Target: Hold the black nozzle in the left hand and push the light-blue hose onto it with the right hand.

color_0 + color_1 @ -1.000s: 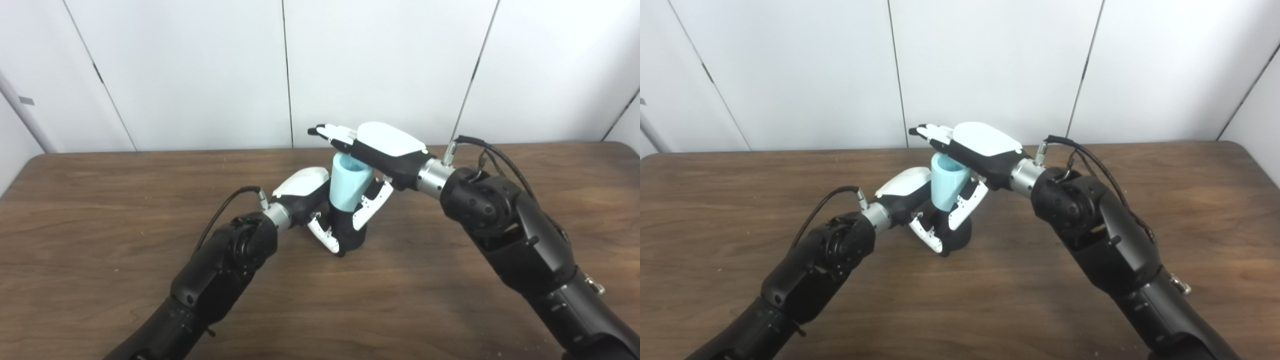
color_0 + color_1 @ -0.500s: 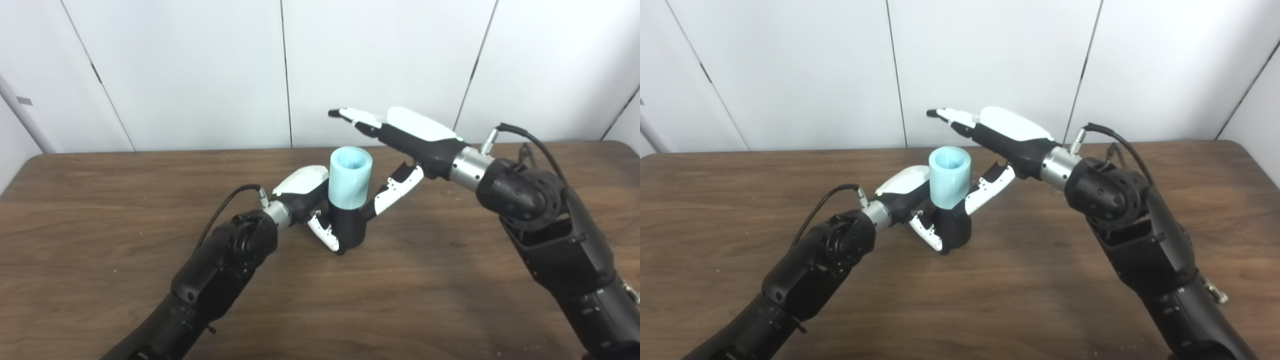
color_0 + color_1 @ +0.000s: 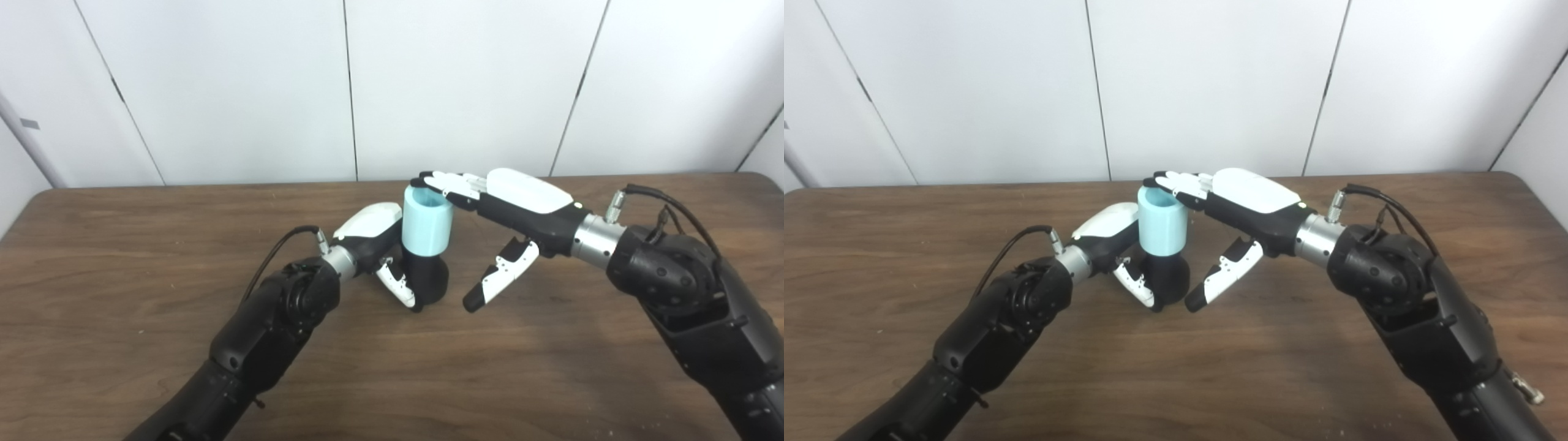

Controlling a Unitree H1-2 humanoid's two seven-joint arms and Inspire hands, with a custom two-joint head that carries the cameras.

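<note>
The black nozzle (image 3: 429, 278) stands upright on the table with the light-blue hose (image 3: 427, 222) seated on its top. My left hand (image 3: 380, 248) is shut on the nozzle from the left, its thumb wrapped across the front. My right hand (image 3: 511, 214) is open. Its fingers (image 3: 447, 181) lie flat over the hose's top rim, apparently touching it. The right thumb hangs down to the right of the nozzle, apart from it.
A brown wooden table (image 3: 551, 367) carries everything, with its back edge against white wall panels (image 3: 465, 86). Nothing else lies on it. Both black forearms angle in from the bottom corners.
My right hand lifted off the hose, rose up and right, then came back down. Its fingers now rest on the hose's top. The left hand and nozzle stayed put.
</note>
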